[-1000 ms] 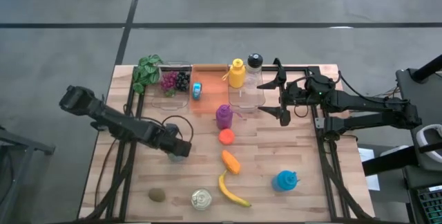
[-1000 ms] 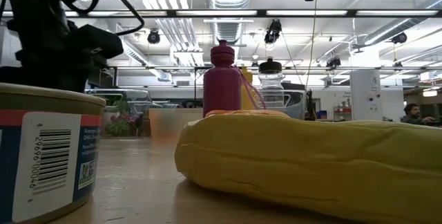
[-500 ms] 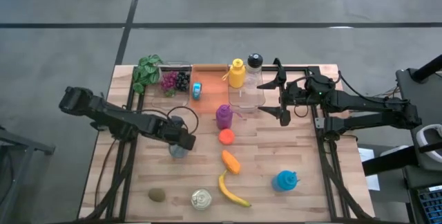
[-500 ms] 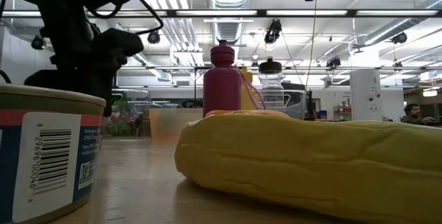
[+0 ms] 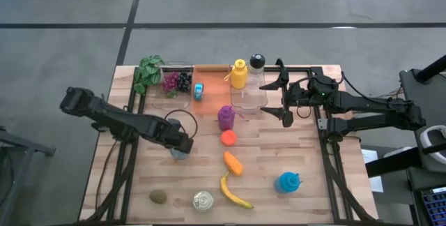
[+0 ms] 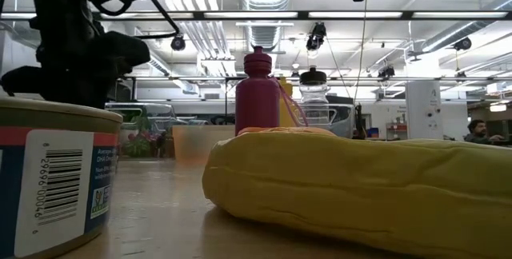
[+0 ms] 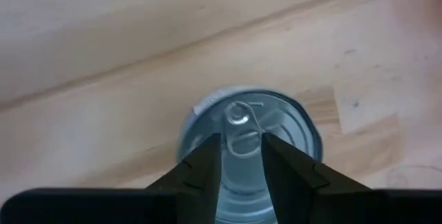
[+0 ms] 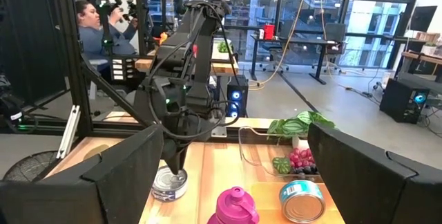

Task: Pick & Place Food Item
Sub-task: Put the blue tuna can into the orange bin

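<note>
A silver tin can [image 5: 179, 153] stands upright on the wooden table, and its pull-tab lid [image 7: 243, 124] shows at the lower middle of the left wrist view. My left gripper [image 5: 180, 142] hangs just over it, pointing down, its fingers a narrow gap apart on either side of the pull tab [image 7: 241, 135]. The right wrist view shows that gripper [image 8: 173, 171] reaching down onto the can [image 8: 168, 184]. My right gripper [image 5: 282, 95] waits open near the table's far right, beside the clear bottle [image 5: 257, 79]. My left gripper comes at the can's lid [image 7: 290, 124] from above, pointing down, with the pull tab between its fingertips [image 7: 210, 156]. I cannot tell whether the fingertips touch the lid or the tab. The can stands upright on the table.
Nearby lie a carrot [image 5: 233, 163], a banana [image 5: 233, 192], an orange ball [image 5: 228, 138], a kiwi [image 5: 158, 197], a second tin [image 5: 203, 201] and a blue item [image 5: 288, 182]. A purple bottle [image 5: 226, 117], yellow bottle [image 5: 239, 74], grapes in a clear box [image 5: 176, 81] and a plant [image 5: 148, 72] stand farther back.
My left gripper swung a little toward the table's right and far side, then came back left over the silver can. The can stayed where it was. My right arm kept still.
</note>
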`<action>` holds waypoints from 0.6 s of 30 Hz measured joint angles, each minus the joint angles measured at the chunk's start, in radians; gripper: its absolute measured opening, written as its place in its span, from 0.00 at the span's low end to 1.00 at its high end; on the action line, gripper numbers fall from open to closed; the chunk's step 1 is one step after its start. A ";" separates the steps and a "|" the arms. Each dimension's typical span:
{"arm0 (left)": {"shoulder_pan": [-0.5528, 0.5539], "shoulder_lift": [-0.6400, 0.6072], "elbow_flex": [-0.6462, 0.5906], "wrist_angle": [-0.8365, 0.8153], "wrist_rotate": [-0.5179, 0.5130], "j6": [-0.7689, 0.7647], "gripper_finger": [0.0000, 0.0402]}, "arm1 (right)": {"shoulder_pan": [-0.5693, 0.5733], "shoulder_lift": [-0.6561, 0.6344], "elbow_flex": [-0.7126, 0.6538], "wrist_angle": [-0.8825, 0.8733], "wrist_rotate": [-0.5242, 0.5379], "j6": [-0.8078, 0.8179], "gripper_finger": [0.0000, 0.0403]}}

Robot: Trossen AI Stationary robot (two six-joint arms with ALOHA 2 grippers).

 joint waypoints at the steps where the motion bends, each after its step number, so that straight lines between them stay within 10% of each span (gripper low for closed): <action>1: -0.006 0.006 0.000 0.009 0.000 -0.001 0.27 | 0.000 0.000 0.000 0.000 0.000 0.000 0.89; 18: -0.019 0.180 0.041 0.254 -0.038 0.033 0.27 | 0.000 0.000 0.000 0.000 0.000 -0.012 0.89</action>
